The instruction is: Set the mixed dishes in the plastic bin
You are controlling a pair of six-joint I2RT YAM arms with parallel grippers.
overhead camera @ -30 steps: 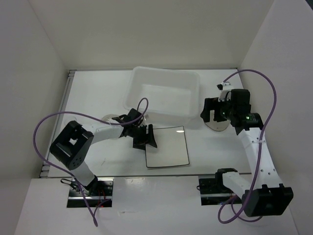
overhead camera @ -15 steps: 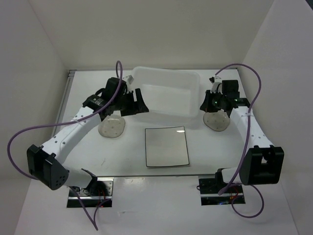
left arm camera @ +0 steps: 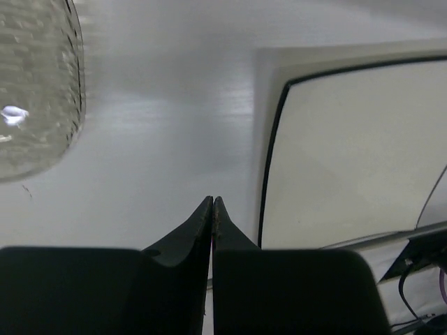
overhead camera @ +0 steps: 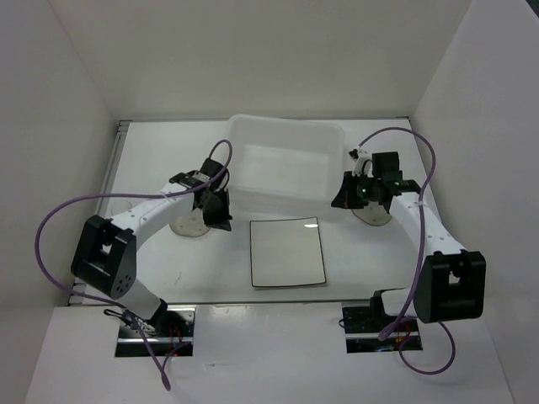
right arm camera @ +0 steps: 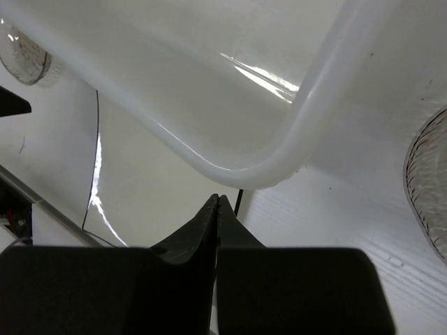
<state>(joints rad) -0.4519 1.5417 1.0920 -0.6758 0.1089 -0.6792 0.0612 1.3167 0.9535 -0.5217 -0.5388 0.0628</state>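
At the back of the table point(overhead camera: 160, 160), bin point(overhead camera: 278, 168): translucent white plastic, rectangular, with rounded corners and a rolled rim.
Plate point(overhead camera: 288, 252): flat, square and white with a thin dark rim, lying just in front of the bin, outside it.
Left dish point(overhead camera: 184, 225): small, round, greyish-clear and speckled, lying left of the plate, partly under the left arm.
Right dish point(overhead camera: 375, 215): same make, sitting right of the bin's near corner.
Left gripper point(left arm camera: 212, 204): black tapered fingers pressing tip to tip, holding nothing, hanging between left dish and plate edge.
Right gripper point(right arm camera: 217, 201): fingers meeting, holding nothing, pointing at the bin's rounded corner.
Change: half a second ago the left gripper was spread at the bin's left rim; now it is sitting closed by the plate.
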